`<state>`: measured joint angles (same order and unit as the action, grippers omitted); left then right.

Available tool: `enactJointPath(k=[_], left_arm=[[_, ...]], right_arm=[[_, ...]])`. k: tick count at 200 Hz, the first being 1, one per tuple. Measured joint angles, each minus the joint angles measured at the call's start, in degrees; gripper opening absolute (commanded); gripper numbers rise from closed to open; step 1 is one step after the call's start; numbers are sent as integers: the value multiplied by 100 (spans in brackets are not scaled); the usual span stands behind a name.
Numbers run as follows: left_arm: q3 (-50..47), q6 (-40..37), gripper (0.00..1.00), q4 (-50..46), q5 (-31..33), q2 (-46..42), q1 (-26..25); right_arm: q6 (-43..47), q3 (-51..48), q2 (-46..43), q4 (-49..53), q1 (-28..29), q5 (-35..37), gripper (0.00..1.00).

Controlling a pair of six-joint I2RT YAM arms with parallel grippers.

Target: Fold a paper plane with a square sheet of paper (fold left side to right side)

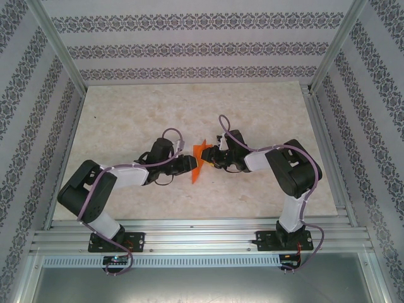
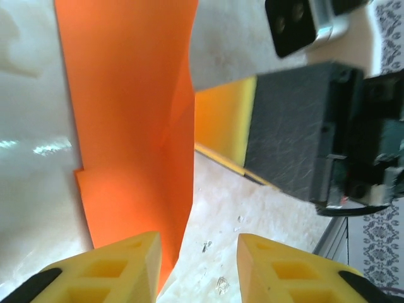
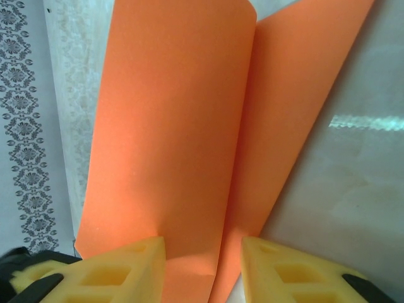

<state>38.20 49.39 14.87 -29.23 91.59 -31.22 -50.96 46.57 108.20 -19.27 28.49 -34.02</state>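
Note:
The square sheet of paper (image 1: 198,161), the stuff of the paper plane, is bright orange and folded lengthwise, with two long flaps rising from the table between both grippers. My left gripper (image 1: 190,166) stands open; in the left wrist view the sheet (image 2: 132,113) lies past its left finger, and bare table fills the gap of the gripper (image 2: 199,246). My right gripper (image 1: 211,158) is open too. In the right wrist view the sheet (image 3: 183,126) runs up from between its fingers, the crease inside the gap of the gripper (image 3: 203,246), the left flap against the left fingertip (image 3: 136,252).
The pale tabletop (image 1: 126,113) has free room on all sides of the paper. Patterned walls (image 1: 189,44) and aluminium posts (image 1: 60,47) enclose it. A metal rail (image 1: 202,237) runs along the near edge. The right gripper's black body (image 2: 290,126) looms close in the left wrist view.

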Motion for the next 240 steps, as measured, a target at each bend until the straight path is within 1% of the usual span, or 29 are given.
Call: enactJointPath(k=[38, 62, 90, 127, 155, 170, 203, 240], left_arm=[[446, -254, 41, -409, -63, 55, 352], [844, -385, 42, -516, -160, 372, 385], [1147, -457, 41, -560, -286, 828, 385], [1384, -549, 30, -671, -356, 1252, 385], [1569, -634, 12, -758, -358, 1388, 385], [1663, -688, 5, -776, -367, 1467, 391], [1773, -782, 0, -800, -398, 1659, 496], [1864, -935, 0, -907, -494, 1926, 610]], right_arm=[[0, 11, 2, 15, 0, -9, 37], [0, 13, 4, 17, 0, -11, 37], [0, 13, 7, 15, 0, -11, 37], [0, 17, 7, 20, 0, -15, 38], [2, 22, 7, 35, 0, -20, 38], [4, 22, 7, 39, 0, -28, 39], [31, 46, 7, 63, 0, -55, 40], [157, 46, -35, 133, -2, -52, 41]])
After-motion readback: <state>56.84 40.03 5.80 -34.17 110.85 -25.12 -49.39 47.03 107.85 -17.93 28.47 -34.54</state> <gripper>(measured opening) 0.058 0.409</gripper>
